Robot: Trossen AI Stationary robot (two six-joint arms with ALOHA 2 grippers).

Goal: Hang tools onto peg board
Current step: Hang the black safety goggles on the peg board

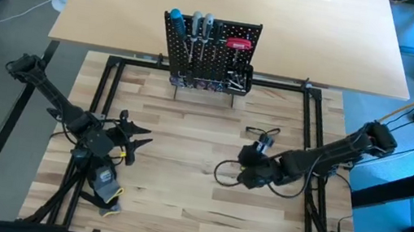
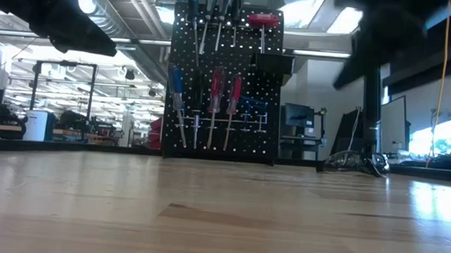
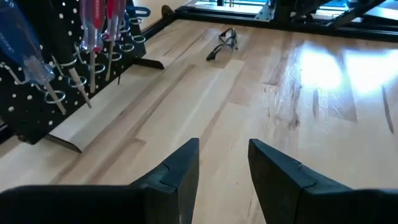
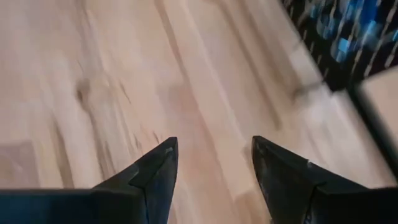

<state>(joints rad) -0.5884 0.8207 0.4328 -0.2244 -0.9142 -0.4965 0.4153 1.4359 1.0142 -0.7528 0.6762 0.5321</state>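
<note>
Looks like we're done: tools (image 1: 202, 37) hang on the peg board (image 1: 208, 50) at 12 o'clock, so left gripper (image 3: 224, 165) and right gripper (image 4: 214, 165) hover parted, empty.

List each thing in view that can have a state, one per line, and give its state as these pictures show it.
peg board: upright at the far edge of the wooden table.
blue screwdriver: hanging on the board.
red screwdrivers: hanging side by side on the board.
red T-shaped key: hung near the board's top.
safety glasses: lying on the table.
left end effector: open, empty, above the table.
right end effector: open, empty, above the table.
</note>
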